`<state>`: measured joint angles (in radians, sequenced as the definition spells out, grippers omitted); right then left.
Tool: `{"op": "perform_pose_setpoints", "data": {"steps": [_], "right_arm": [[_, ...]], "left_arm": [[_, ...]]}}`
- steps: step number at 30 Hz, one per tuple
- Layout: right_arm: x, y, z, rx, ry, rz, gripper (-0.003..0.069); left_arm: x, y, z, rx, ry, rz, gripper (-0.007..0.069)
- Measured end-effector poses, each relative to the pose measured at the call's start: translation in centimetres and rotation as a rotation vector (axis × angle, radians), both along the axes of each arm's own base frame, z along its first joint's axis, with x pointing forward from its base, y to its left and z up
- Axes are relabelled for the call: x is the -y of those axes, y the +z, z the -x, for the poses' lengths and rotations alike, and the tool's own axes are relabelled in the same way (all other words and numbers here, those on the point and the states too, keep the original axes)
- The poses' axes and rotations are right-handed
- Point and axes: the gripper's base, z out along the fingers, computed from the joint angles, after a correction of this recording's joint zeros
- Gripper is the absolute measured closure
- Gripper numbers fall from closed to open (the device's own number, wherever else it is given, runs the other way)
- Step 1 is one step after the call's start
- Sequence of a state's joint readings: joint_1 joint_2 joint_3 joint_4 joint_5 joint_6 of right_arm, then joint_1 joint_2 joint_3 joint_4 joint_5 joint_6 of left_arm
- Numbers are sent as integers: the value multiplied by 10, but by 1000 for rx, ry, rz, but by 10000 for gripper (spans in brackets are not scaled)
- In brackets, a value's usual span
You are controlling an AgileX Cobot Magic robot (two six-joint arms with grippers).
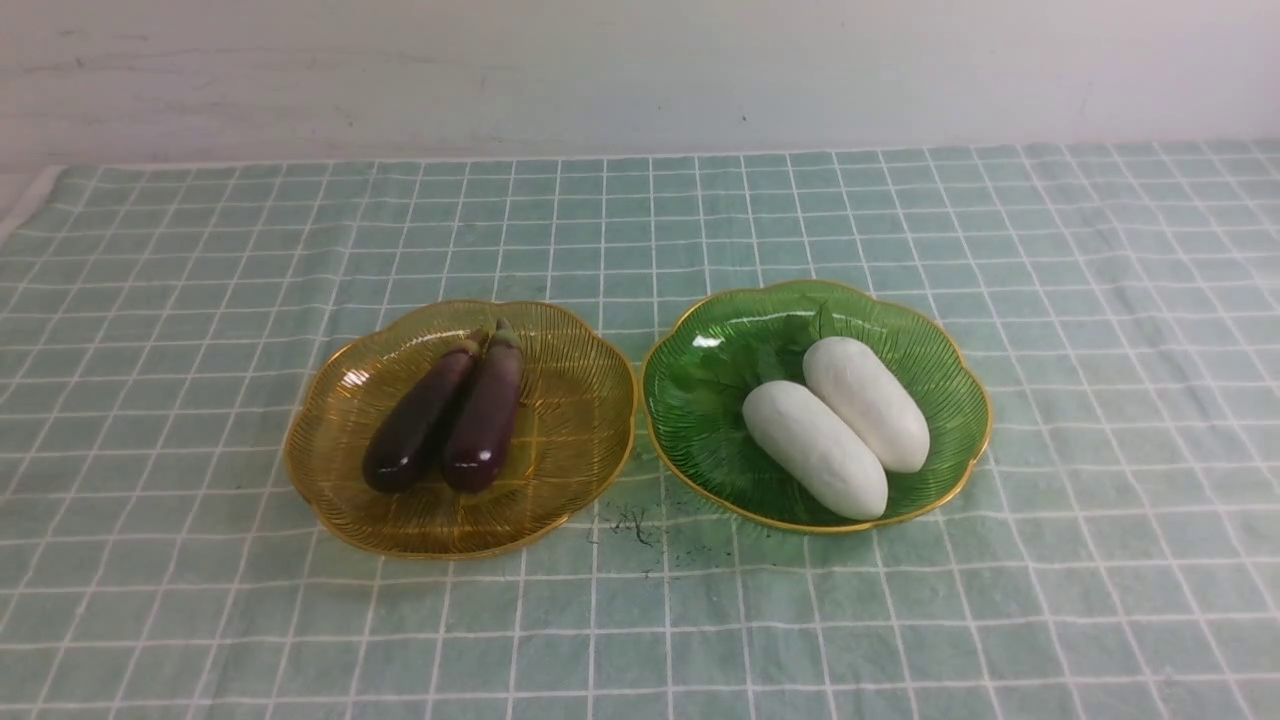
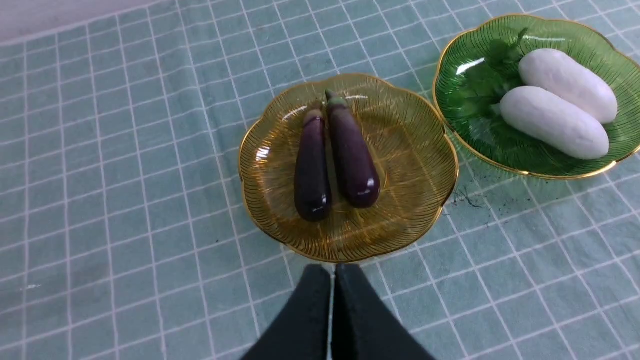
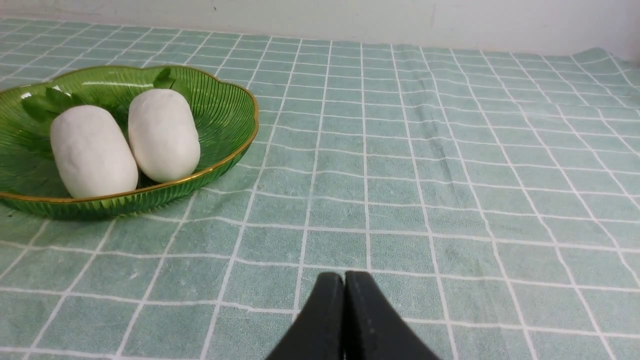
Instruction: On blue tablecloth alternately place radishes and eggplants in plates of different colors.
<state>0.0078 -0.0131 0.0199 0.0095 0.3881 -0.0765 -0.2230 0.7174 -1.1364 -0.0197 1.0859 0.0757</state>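
Observation:
Two dark-purple eggplants (image 1: 450, 415) lie side by side in the amber-yellow plate (image 1: 580, 440) on the blue tablecloth (image 1: 200, 250). Two white radishes (image 1: 840, 425) lie side by side in the green plate (image 1: 700, 400) to its right. In the left wrist view my left gripper (image 2: 332, 272) is shut and empty, just short of the amber-yellow plate (image 2: 410, 200) with the eggplants (image 2: 335, 157). In the right wrist view my right gripper (image 3: 344, 280) is shut and empty over bare cloth, apart from the green plate (image 3: 225, 110) with the radishes (image 3: 125, 142). Neither gripper shows in the front view.
A small dark smudge (image 1: 635, 525) marks the cloth between the plates at the front. A pale wall (image 1: 640, 70) runs behind the cloth's far edge. The cloth's left edge (image 1: 25, 205) shows at the far left.

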Motion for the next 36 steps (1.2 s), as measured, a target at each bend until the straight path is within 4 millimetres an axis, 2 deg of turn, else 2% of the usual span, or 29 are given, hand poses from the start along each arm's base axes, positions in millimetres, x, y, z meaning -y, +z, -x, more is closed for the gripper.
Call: {"op": "perform_pose_setpoints", "data": {"steps": [1,2,4,6,7,8,11,15,19,25,31,36], "right_arm": [[0,0,0,0,1,3,674],[0,0,0,0,1,4,674],[0,0,0,0,1,5,674],[0,0,0,0,1,6,674],[0,0,0,0,1,6,674],[0,0,0,0,1,6,674],[0,0,0,0,1,6,674],[0,0,0,0,1,6,674],[0,0,0,0,1,6,674],[0,0,0,0,1,6,674],[0,0,0,0,1,6,674],[0,0,0,0,1,6,674]], "left_arm": [[-2,-16,16,65,-7,38,632],[-2,-22,20,84,-9,50,632],[-3,-57,33,201,-16,119,632],[-5,-83,43,348,-12,191,632],[-5,-88,42,365,-9,198,632],[-7,-99,48,466,-2,245,632],[-10,-116,53,647,17,310,632],[-13,-136,55,778,39,349,632],[-13,-157,51,770,48,346,632],[-10,-189,44,601,40,296,632],[-9,-204,46,457,28,221,632],[-14,-214,47,389,95,120,632]]}}
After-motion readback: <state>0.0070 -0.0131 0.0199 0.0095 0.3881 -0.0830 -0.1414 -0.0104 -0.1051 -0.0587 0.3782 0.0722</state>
